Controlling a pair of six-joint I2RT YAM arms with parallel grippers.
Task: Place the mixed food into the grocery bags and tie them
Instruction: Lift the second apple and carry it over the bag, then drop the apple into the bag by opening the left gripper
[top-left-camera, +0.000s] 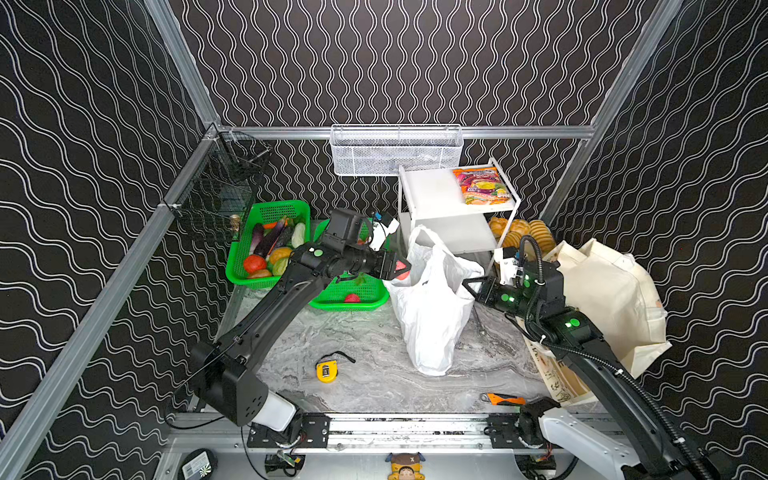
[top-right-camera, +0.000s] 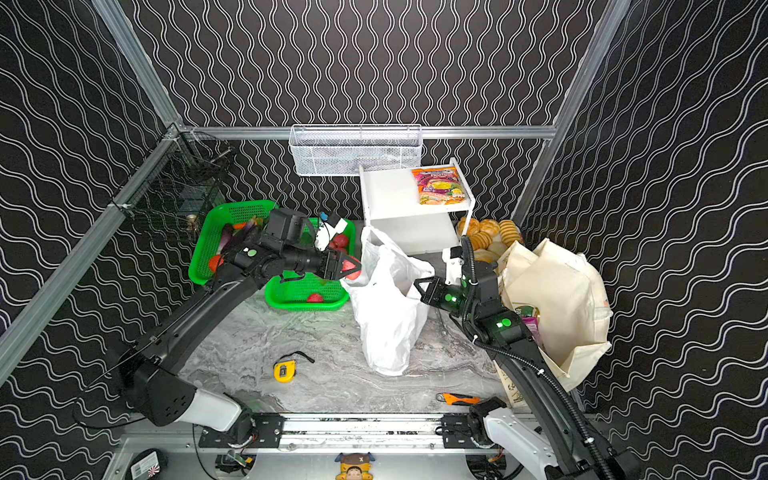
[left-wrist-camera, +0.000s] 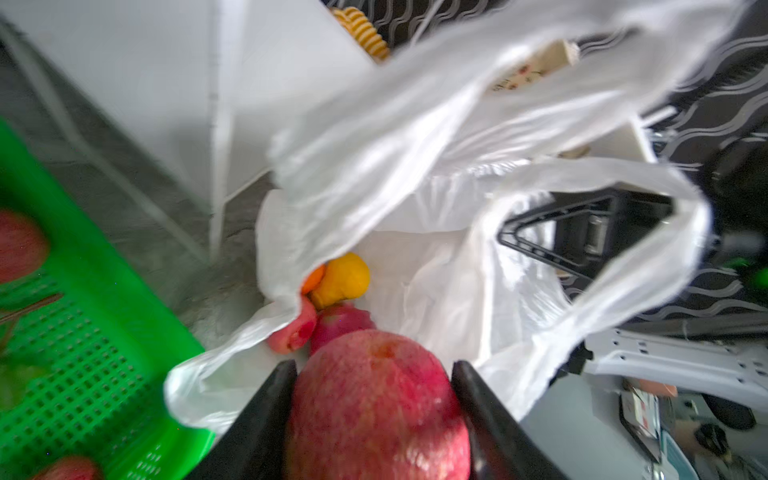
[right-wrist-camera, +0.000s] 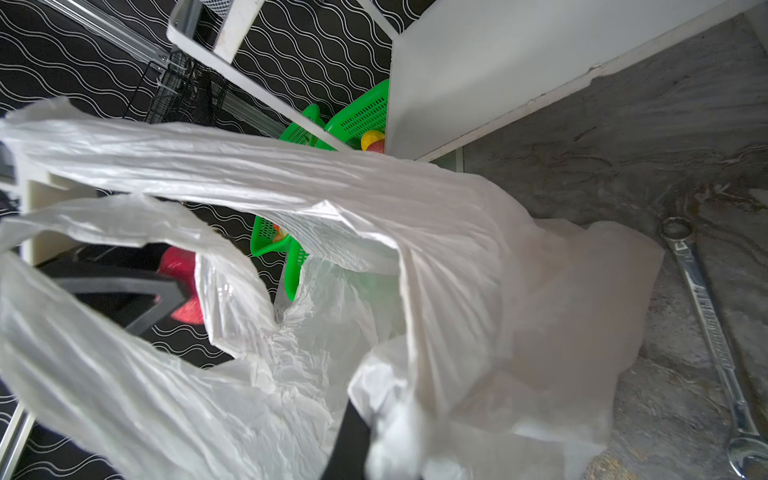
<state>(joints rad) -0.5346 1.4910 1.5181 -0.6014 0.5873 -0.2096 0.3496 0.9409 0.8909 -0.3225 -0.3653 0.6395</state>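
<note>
**Red fruit held at the mouth of the white bag**

The thin white plastic handle bag (top-left-camera: 430, 324) lies on the grey marbled desk (top-left-camera: 365, 353), right of the middle. In both top views its long axis runs from the near edge toward the back. The closed bottom is nearest the front rail, and the mouth at the far end gapes upward and toward the left. In the left wrist view a yellow toy fruit (left-wrist-camera: 347, 276), a pink dragon fruit (left-wrist-camera: 338, 324) and a pink-red fruit (left-wrist-camera: 291, 332) lie inside. A fold of the bag's rim hangs over part of them.

A white two-tier shelf (top-left-camera: 432, 195) stands just behind the bag. A green plastic mesh basket (top-left-camera: 349, 306) sits just beside the mouth on the left. A cream cloth tote (top-left-camera: 602, 291) slumps to the right, partly hidden by the right arm. A steel spanner (right-wrist-camera: 702, 299) lies on the desk beside the bag.

The left gripper (top-left-camera: 401, 268) hangs at the mouth's left rim. Its fingers (left-wrist-camera: 266, 407) are parted round a round red toy fruit (left-wrist-camera: 378, 407) and press it on both sides. The right gripper (top-left-camera: 471, 286) is at the right rim, its fingers pressed together on a bunch of the bag's plastic, and that side of the rim is raised off the desk.
</note>
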